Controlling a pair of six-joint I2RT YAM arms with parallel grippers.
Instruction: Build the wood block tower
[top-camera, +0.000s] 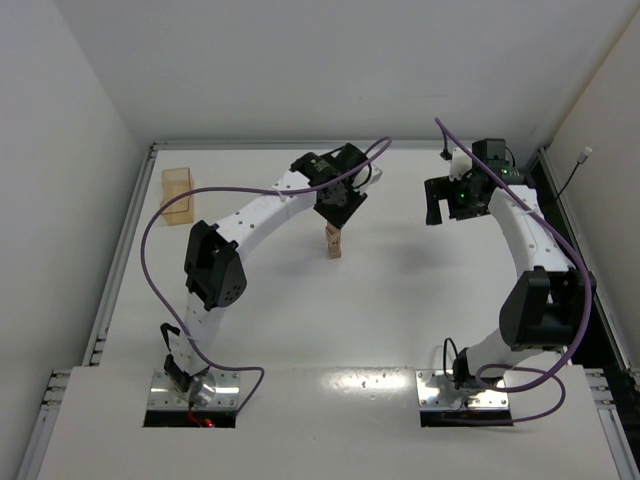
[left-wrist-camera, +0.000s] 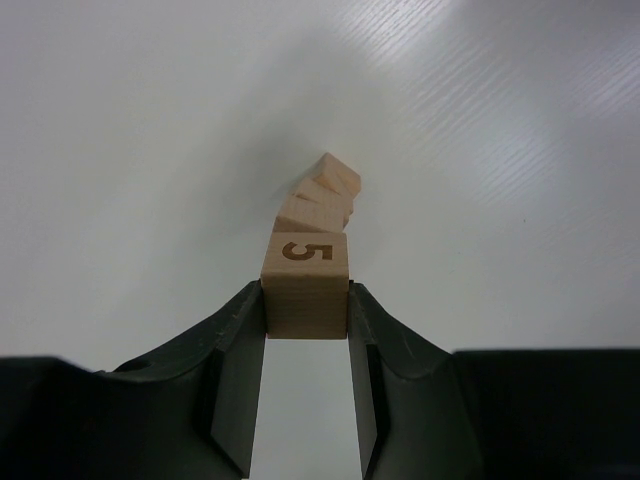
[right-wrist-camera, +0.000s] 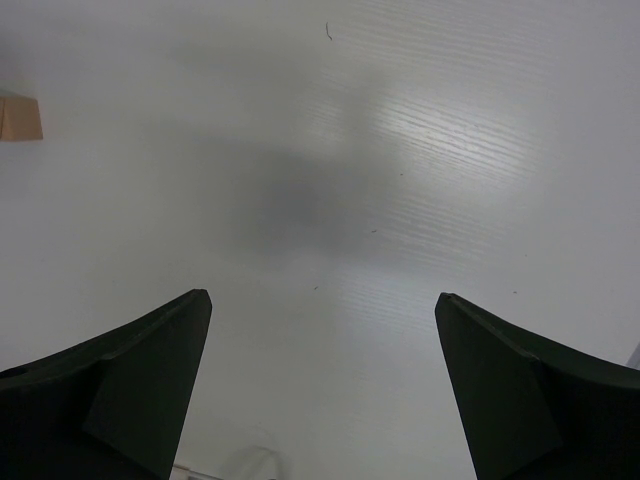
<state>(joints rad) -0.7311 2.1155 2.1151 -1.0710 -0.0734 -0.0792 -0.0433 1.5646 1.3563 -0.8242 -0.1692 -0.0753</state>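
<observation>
The wood block tower (top-camera: 333, 243) is a short, crooked column of small tan cubes in the middle of the table. In the left wrist view its lower cubes (left-wrist-camera: 322, 200) show twisted and offset from each other. My left gripper (top-camera: 336, 212) is right above the column. Its jaws (left-wrist-camera: 306, 300) are shut on the sides of the top cube (left-wrist-camera: 306, 285), which is marked "5". I cannot tell whether this cube rests on the cube below. My right gripper (top-camera: 437, 203) is open and empty (right-wrist-camera: 322, 297), raised to the right of the tower. A tan block (right-wrist-camera: 20, 118) shows at its view's left edge.
A tan rectangular tray (top-camera: 178, 193) stands at the table's far left. Low rails border the table (top-camera: 400, 300) on the left, back and right. Purple cables loop off both arms.
</observation>
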